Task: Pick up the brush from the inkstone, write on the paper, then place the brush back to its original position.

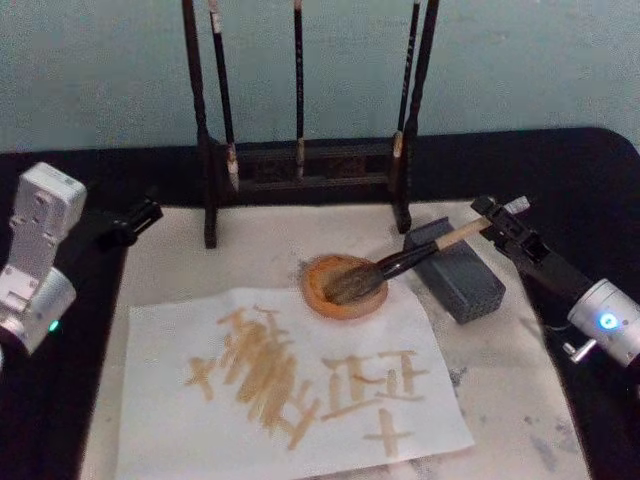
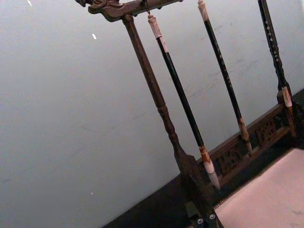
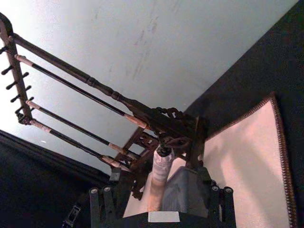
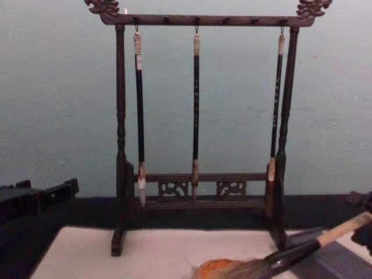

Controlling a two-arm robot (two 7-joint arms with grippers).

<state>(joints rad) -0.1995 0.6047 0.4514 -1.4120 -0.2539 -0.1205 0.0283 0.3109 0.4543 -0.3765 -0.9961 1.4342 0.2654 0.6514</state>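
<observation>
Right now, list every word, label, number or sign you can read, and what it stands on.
On the paper: tan brushed strokes shaped like characters, too rough to quote.
On the slim brushes hanging from the rack: faint marks down the handles, too small to read.
No other text.

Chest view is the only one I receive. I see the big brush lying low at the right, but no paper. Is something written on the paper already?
Observer: Yes. In the head view the paper carries several tan strokes.
Operator: What supports the handle?
Observer: A grey block; the brush lies across it, bristles in the orange inkstone.
Operator: Does the right end effector grip it?
Observer: No. The right end effector is open at the handle's end; the right wrist view shows its fingers apart from the handle. The left end effector is parked left of the mat.
</observation>
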